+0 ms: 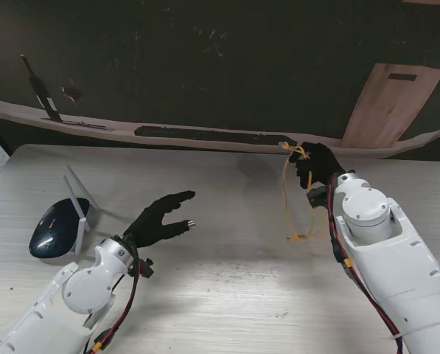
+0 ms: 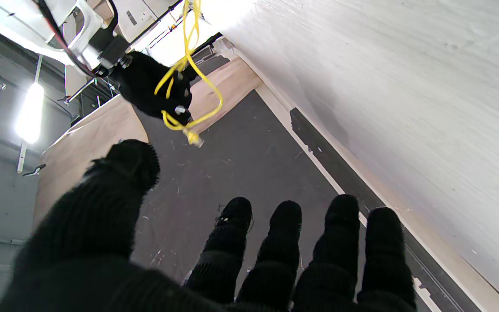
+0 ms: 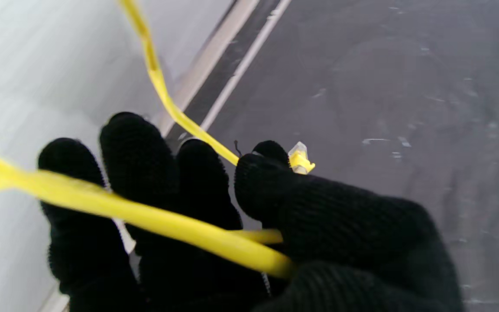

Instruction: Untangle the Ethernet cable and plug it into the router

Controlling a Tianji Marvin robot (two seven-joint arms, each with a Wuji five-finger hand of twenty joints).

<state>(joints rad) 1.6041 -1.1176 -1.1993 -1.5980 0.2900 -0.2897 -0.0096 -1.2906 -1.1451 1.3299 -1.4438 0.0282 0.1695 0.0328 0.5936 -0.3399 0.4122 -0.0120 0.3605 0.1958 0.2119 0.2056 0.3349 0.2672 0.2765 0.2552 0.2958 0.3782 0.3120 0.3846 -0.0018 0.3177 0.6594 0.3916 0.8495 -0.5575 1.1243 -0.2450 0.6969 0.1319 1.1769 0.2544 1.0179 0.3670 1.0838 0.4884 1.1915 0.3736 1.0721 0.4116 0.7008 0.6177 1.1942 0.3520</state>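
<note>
Clearly our biggest risk is the loose loop: the yellow Ethernet cable [image 1: 287, 193] hangs from our right hand [image 1: 317, 167] in a slack coil whose low end seems to reach the table [image 1: 227, 280], and a pull in the wrong direction could, we judge, tighten the tangle instead of opening it. The clear plug [image 3: 299, 157] pokes out just past the thumb tip in the right wrist view, pinched only lightly, so it might slip or twist out of line before it ever reaches a port. Our right hand is raised near the far edge of the table, fingers curled around the cable with a second strand crossing the palm. Our left hand [image 1: 158, 219] hovers well apart from the cable, fingers spread and grasping nothing, pointing toward it. The router [image 1: 55, 228] sits at our far left, beside the left forearm, so the plug has a long crossing ahead.
</note>
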